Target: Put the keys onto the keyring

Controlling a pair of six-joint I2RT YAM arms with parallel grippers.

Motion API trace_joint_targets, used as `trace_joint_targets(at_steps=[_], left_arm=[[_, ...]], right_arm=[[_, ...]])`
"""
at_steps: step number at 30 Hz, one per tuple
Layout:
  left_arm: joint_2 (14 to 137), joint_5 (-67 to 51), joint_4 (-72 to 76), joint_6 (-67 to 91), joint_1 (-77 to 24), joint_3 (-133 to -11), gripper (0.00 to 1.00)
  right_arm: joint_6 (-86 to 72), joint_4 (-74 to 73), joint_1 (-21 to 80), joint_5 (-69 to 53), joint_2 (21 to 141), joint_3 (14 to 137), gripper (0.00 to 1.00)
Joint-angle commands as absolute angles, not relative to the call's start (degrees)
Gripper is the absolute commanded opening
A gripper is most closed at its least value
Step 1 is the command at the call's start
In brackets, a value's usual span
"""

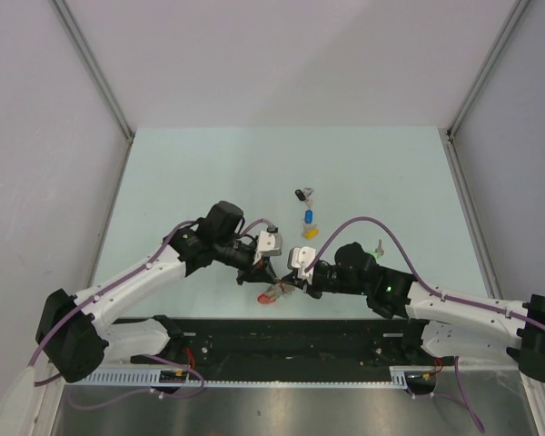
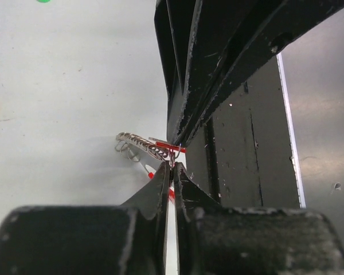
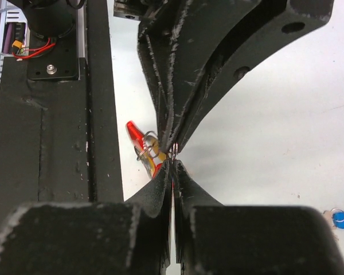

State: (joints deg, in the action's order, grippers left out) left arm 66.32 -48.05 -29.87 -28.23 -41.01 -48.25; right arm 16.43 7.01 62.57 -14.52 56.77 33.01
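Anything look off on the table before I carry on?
Nothing stands out. The left gripper and right gripper meet tip to tip on the keyring; the green key lies apart from the other keys, beside the right arm.

Access to the keyring [image 1: 272,292] is obstructed by the left gripper [image 1: 274,275] and right gripper [image 1: 287,283], met tip to tip over it. Loose keys [image 1: 306,216] are noted beyond; bare table [image 1: 182,173] is left either side

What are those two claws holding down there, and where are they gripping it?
The keyring. The left gripper and the right gripper meet tip to tip, each pinching its thin red-and-silver end; the exact spot is hidden.
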Motion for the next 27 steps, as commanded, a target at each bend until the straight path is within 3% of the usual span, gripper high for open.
trace_joint_targets(at_steps=[1, 27], left_arm=[[65.05, -51.42, -28.48, -27.86, -40.78, -49.75, 0.02], [40.35, -38.32, 12.63, 10.1, -35.42, -26.99, 0.0]], right_arm=[[16.88, 8.88, 62.93, -15.12, 55.72, 33.93, 0.0], [17.31, 8.88, 63.72, -16.7, 56.95, 33.93, 0.0]])
